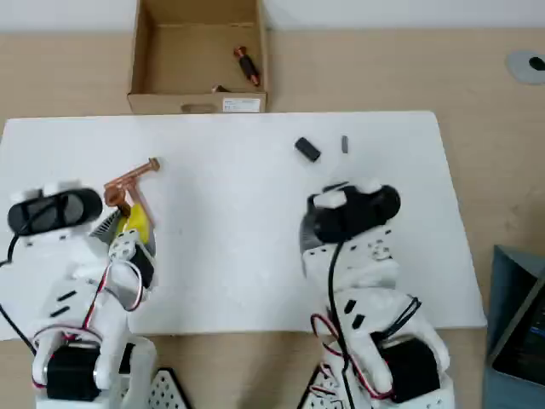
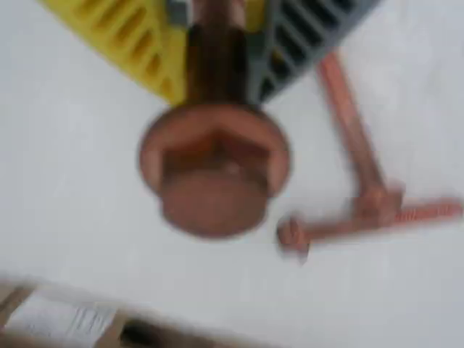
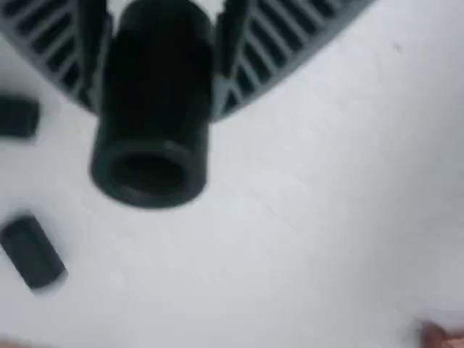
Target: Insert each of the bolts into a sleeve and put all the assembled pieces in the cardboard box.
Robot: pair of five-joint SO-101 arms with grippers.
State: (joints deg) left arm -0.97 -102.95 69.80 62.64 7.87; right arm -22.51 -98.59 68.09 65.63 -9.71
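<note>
My left gripper [image 2: 217,43], with one yellow and one grey finger, is shut on the shank of a copper bolt [image 2: 214,170], head outward, held above the white mat. Two more copper bolts [image 2: 355,145] [image 2: 370,217] lie crossed on the mat just beyond it, seen from above as bolts [image 1: 132,177] ahead of the left gripper [image 1: 128,226]. My right gripper [image 3: 156,65] is shut on a black sleeve [image 3: 152,123], its bore facing outward. Two loose black sleeves [image 3: 32,254] [image 3: 18,116] lie on the mat beyond it.
The open cardboard box [image 1: 197,102] stands at the mat's far edge, left of centre, with one assembled bolt and sleeve [image 1: 246,65] in plain view inside and the end of a second piece showing at the near wall. The white mat [image 1: 230,230] lies bare between the two arms. A grey device [image 1: 515,324] sits off the mat at the right.
</note>
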